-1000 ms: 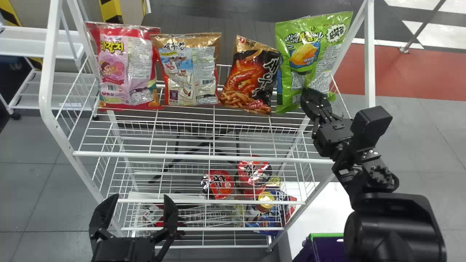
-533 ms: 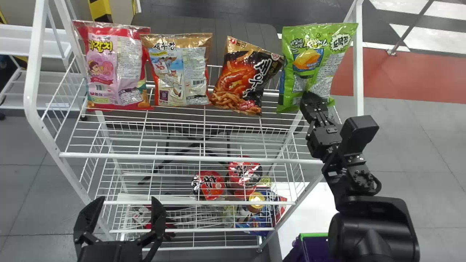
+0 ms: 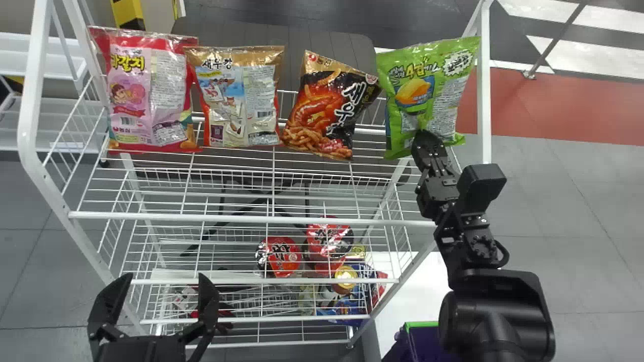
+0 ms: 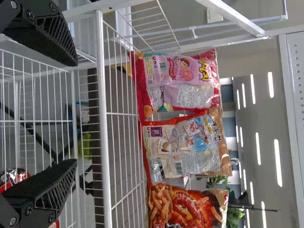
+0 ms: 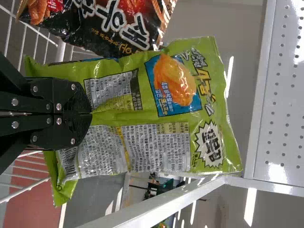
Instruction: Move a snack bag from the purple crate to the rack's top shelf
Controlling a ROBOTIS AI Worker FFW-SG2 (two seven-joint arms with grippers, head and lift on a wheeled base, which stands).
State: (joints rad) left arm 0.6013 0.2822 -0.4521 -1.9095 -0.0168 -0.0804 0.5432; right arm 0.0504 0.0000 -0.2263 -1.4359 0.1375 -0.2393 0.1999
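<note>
Green snack bag [image 5: 156, 142] is at the rack's top shelf [image 3: 251, 218], its low middle pinched in your closed right tool [image 5: 91, 114]; your left tool [image 3: 165, 276] gapes empty. Expect light, crushable contents and slick film: grip low, gently.

We count one green snack bag [image 3: 407, 95] in our right gripper [image 3: 422, 137]; three more bags [image 3: 236, 100] left of it; at least two red tubs [image 3: 283, 256] lower left; one purple crate [image 3: 425, 344] below.
</note>
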